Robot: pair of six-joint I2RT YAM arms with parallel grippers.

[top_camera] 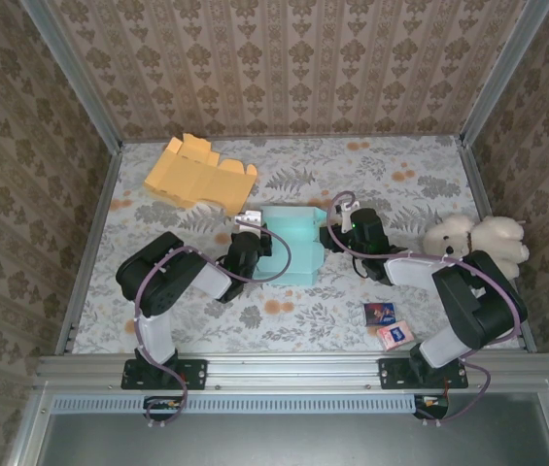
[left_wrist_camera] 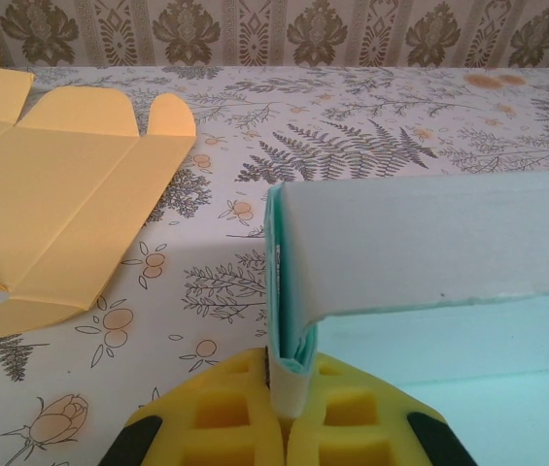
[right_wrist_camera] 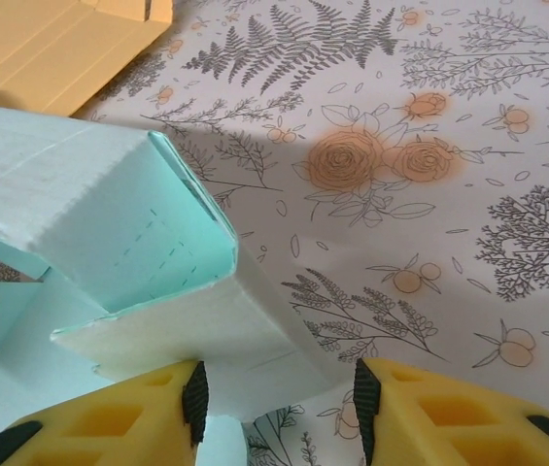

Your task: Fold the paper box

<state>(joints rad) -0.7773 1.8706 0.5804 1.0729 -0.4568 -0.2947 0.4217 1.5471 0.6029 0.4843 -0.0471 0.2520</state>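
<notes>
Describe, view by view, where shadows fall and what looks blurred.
Top external: soft, even light, no glare. Left wrist: the pale teal folded paper box shades the floral tablecloth left of it. Right wrist: box shadow darkens the cloth; nothing badly blurred.

Nothing here can be read: no words, numbers or signs. The light teal paper box point(top_camera: 289, 243) has plain faces. Two small printed cards point(top_camera: 388, 324) on the floral worktop point(top_camera: 332, 320), nearer the camera than the white plush bear point(top_camera: 475, 243), carry pictures, but their print is too small to read.
</notes>
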